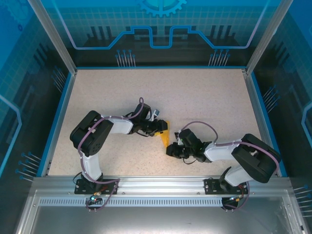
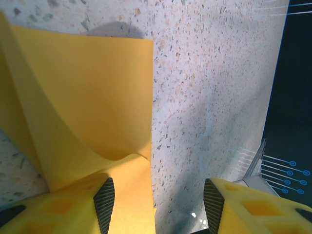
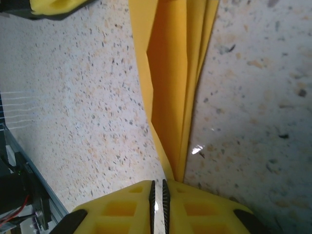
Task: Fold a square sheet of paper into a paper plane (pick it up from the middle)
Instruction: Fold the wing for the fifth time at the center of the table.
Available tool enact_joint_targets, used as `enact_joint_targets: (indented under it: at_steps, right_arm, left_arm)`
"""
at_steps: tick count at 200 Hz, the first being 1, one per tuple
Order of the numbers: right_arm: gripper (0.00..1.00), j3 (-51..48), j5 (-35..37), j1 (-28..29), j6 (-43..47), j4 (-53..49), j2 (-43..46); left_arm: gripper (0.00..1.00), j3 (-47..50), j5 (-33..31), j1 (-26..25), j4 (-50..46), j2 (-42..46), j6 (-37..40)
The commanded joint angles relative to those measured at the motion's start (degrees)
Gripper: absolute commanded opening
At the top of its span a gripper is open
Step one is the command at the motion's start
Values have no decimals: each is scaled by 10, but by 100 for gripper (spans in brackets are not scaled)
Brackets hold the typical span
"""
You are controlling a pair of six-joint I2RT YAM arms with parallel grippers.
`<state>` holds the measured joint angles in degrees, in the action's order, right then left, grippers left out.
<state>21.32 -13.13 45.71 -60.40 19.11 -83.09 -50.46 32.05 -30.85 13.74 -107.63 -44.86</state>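
The orange-yellow square sheet of paper (image 1: 164, 134) lies folded into a narrow, layered, pointed shape on the table between the two grippers. My left gripper (image 1: 162, 127) is open at the paper's wide end. In the left wrist view a curled flap of the paper (image 2: 87, 97) rises against the left finger (image 2: 104, 200), and the rest of the gap of the left gripper (image 2: 158, 204) is bare table. My right gripper (image 3: 157, 191) is at the pointed end with its jaws shut to a thin slit. The paper's tip (image 3: 170, 73) runs to the right fingertip (image 3: 195, 195), just beside the slit.
The speckled tabletop (image 1: 204, 97) is bordered by a blue rim and glass walls (image 1: 258, 92). An aluminium rail (image 1: 156, 184) with both arm bases runs along the near edge. One yellow finger of the left gripper (image 3: 58, 5) shows at the top of the right wrist view.
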Motion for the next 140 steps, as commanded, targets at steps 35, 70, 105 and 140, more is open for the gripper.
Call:
enact_joint_targets:
  at_steps: [35, 70, 105, 140]
  right_arm:
    - [14, 47, 43, 3, 47, -84, 75]
    - [16, 81, 58, 2, 55, -76, 67]
    - [16, 96, 29, 0, 31, -3, -8]
    - [16, 86, 31, -9, 9, 35, -51]
  left_arm:
    - [55, 10, -18, -9, -45, -48, 17]
    - [55, 9, -17, -10, -46, -47, 17]
    - [55, 6, -16, -10, -46, -45, 16]
    - [55, 8, -16, -9, -46, -43, 16]
